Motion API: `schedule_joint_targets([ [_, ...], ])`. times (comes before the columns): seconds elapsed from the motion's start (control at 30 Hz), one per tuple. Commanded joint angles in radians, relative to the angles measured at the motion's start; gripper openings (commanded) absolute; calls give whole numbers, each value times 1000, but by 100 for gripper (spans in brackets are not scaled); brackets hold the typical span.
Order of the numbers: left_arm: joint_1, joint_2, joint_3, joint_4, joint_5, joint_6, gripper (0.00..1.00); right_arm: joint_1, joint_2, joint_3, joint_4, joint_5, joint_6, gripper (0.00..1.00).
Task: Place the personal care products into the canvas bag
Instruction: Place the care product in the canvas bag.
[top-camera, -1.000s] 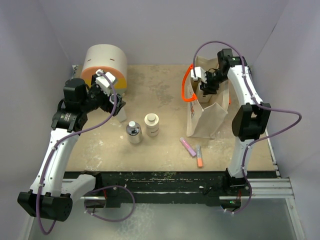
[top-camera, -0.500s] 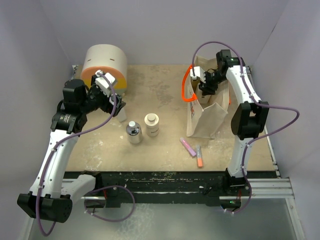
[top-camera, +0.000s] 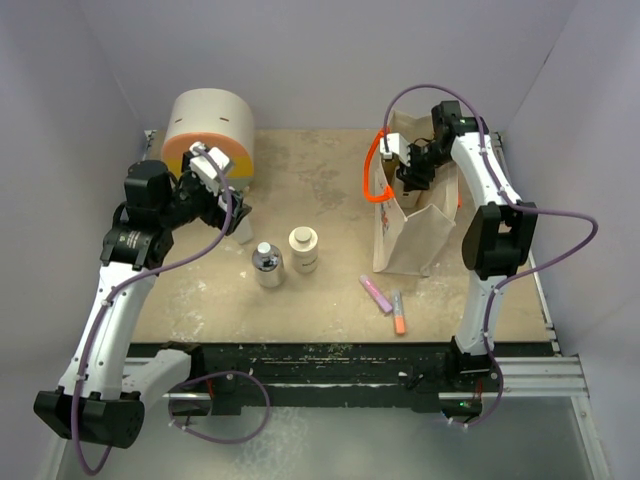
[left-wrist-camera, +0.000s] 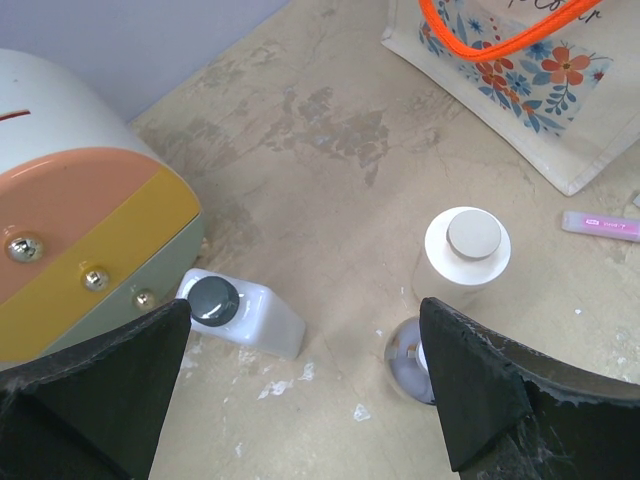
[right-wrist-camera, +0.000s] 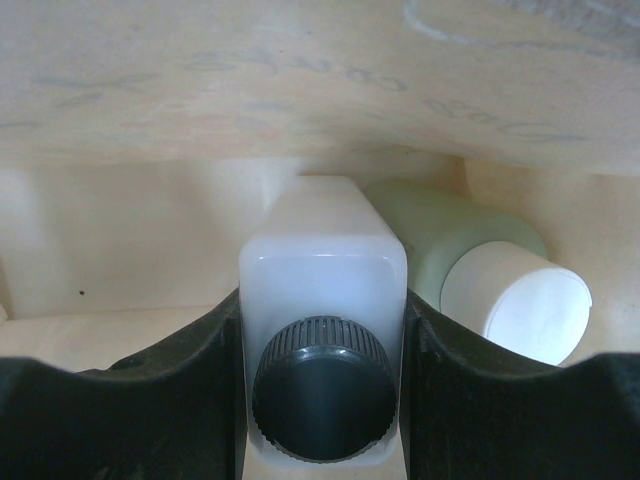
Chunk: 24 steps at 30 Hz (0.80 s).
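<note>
Right gripper (right-wrist-camera: 322, 345) is clamping a white black-capped bottle (right-wrist-camera: 322, 265) inside the beige canvas bag (top-camera: 405, 242). Left gripper (left-wrist-camera: 300, 385) is gaping wide.

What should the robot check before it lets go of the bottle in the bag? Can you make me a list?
1. Right fingers gripping the white bottle with black cap: ok.
2. That bottle is down inside the canvas bag: ok.
3. Room beside the green bottle lying in the bag: ok, they sit side by side.
4. Held bottle touching the bag's bottom: cannot tell.
5. Left fingers open above the other white bottle: ok.
6. Everything packed: not ok; the clear-grey bottle and cream jar stand outside the bag.
</note>
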Motion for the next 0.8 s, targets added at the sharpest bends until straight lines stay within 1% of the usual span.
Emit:
schedule_joint_targets([
  [0.0,-6,-28,-16,24,23,22,99,-3,-53,27,119,-16,-9,50],
  [0.1,-6,-31,-19,24,25,24,99,-2,-57,25,122,-14,-5,52],
  [0.17,-6,-32,-19,24,25,24,99,-3,-56,25,124,-12,-2,57],
  [0.23,-6,-33,-19,24,25,24,99,-3,-58,27,124,-10,-1,60],
  [0.4,-6,-33,-19,23,27,28,99,-3,-62,27,128,-8,5,61],
  [0.77,-6,-41,-24,20,24,32,99,-2,-85,25,129,-12,10,60],
])
